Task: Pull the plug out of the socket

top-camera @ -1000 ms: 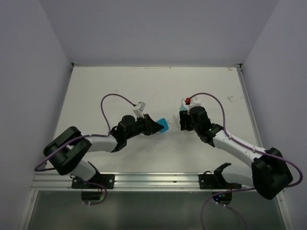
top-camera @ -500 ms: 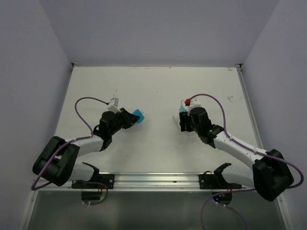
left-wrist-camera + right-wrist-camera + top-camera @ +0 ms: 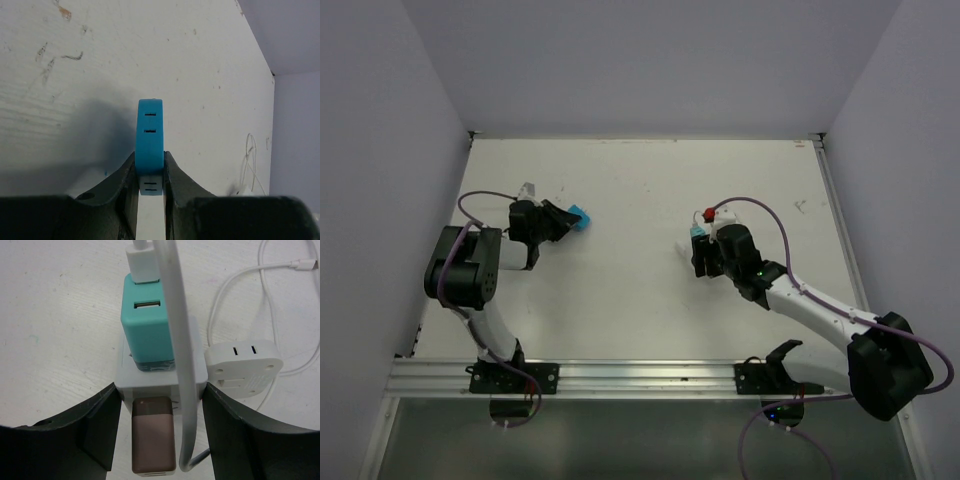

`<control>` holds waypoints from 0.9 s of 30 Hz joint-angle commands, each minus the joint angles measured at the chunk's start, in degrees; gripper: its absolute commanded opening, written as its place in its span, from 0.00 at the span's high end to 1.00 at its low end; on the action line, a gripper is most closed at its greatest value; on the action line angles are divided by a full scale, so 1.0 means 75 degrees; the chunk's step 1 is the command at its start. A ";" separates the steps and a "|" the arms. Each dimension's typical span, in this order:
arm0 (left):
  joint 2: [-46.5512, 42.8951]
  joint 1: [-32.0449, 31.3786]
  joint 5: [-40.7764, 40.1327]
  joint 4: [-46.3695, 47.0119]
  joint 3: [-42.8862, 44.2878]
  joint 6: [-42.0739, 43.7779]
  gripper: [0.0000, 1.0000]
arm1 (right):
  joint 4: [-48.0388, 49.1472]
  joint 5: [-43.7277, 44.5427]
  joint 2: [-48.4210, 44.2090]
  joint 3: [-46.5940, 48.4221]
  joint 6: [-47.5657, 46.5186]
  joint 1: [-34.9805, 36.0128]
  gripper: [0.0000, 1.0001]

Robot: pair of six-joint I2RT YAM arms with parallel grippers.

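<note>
Position of the white cube-shaped plastic socket [image 3: 150, 386]: held in the air above the white table [image 3: 650, 180], at 3 o'clock from the table centre in the top view. It sits between the two black fingers of the right gripper [image 3: 161, 395]. That gripper is closed to the width of the cube, with one finger against each side wall.

Attached items, right wrist view:
- A teal box-shaped USB charger [image 3: 147, 332] sits on the socket face towards 12 o'clock. A white USB connector [image 3: 142, 262] is inserted in its far end.
- A thick white cable [image 3: 174, 315] runs from that connector across the socket to 6 o'clock.
- A brown rectangular plug block [image 3: 153, 432] projects from the socket at 6 o'clock.
- A white rounded adapter block with two dark slots [image 3: 242, 365] lies just beside the socket at 3 o'clock. Contact between them cannot be determined.
- A thin white cable [image 3: 235, 280] lies looped on the table at 1 o'clock.

The blue flat plastic plug [image 3: 150, 130] is well apart from the socket, at 9 o'clock in the top view. The left gripper [image 3: 149, 159] is clamped narrowly on it, both fingers pressing its flat faces. The plug points towards 12 o'clock in the left wrist view.
</note>
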 commanded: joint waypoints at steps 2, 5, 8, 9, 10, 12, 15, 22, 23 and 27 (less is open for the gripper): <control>0.1071 0.0274 0.1076 0.0838 0.1008 -0.0413 0.82 | 0.0351 -0.0238 -0.0247 0.0019 -0.0066 0.0022 1.00; 0.1296 0.0309 0.1102 0.0674 0.1232 -0.0356 0.75 | 0.0351 -0.0296 -0.0294 0.0042 -0.0090 0.0022 1.00; 0.1309 0.0379 0.0996 0.0522 0.1128 -0.0297 0.62 | 0.0328 -0.0297 -0.0294 0.0031 -0.0102 0.0022 1.00; 0.1297 0.0403 0.0961 0.0464 0.1069 -0.0297 0.56 | 0.0327 -0.0297 -0.0283 0.0031 -0.0102 0.0022 1.00; 0.1285 0.0449 0.0914 0.0370 0.0976 -0.0274 0.51 | 0.0339 -0.0320 -0.0271 0.0031 -0.0090 0.0022 1.00; 0.1192 0.0473 0.0750 0.0020 0.0917 -0.0168 0.36 | 0.0339 -0.0320 -0.0224 0.0019 -0.0078 0.0022 1.00; 0.0934 0.0508 0.0574 -0.0379 0.0753 -0.0086 0.15 | 0.0351 -0.0285 -0.0224 -0.0028 -0.0055 0.0022 1.00; -0.0623 0.0509 -0.0080 -0.2627 0.0823 0.0299 0.00 | 0.0304 -0.0297 -0.0353 -0.0133 -0.0032 0.0033 0.84; -0.1101 0.0509 -0.0187 -0.2967 0.0846 0.0394 0.00 | 0.0304 -0.0297 -0.0364 -0.0157 -0.0008 0.0022 0.79; -0.2322 0.0509 -0.0609 -0.4735 0.1115 0.1178 0.00 | 0.0258 -0.0238 -0.0493 -0.0274 0.0097 0.0022 0.60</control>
